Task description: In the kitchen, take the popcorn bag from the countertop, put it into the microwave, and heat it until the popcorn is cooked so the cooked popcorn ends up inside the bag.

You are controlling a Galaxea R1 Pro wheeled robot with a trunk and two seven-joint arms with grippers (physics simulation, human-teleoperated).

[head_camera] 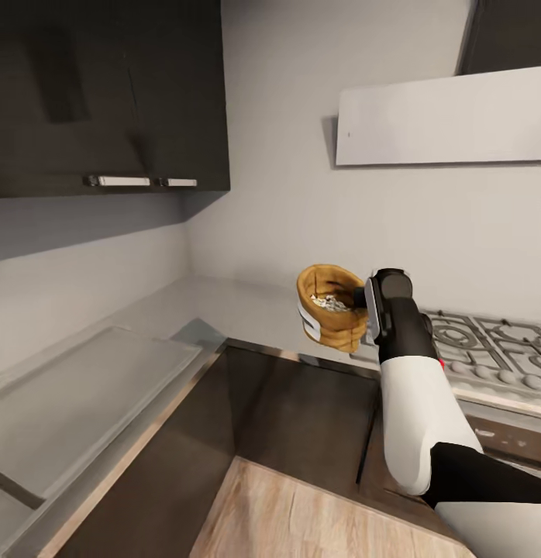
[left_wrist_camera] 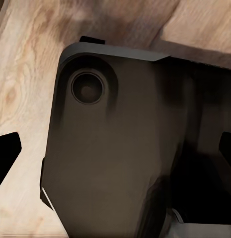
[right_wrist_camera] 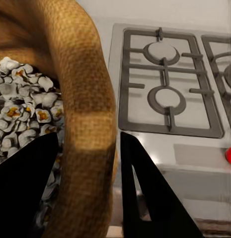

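Note:
My right gripper point(head_camera: 369, 298) is shut on the thick rim of the tan-orange popcorn bag point(head_camera: 331, 310) and holds it up in the air over the grey countertop point(head_camera: 247, 306), just left of the hob. The bag tilts slightly and holds whitish popped popcorn point(head_camera: 330, 302). In the right wrist view the two dark fingers point(right_wrist_camera: 145, 188) pinch the bag's rim point(right_wrist_camera: 80, 74), with popcorn point(right_wrist_camera: 23, 109) heaped inside. My left gripper point(left_wrist_camera: 115, 158) hangs open over the wooden floor, in front of my own dark body. The microwave is out of view.
The steel gas hob point(head_camera: 487, 349) lies right of the bag, under the flat white hood point(head_camera: 449, 116). Dark wall cabinets point(head_camera: 108, 93) hang at the upper left. A second grey worktop point(head_camera: 84, 387) runs along the left wall, with dark cabinet fronts point(head_camera: 301, 411) and wooden floor point(head_camera: 317, 511) below.

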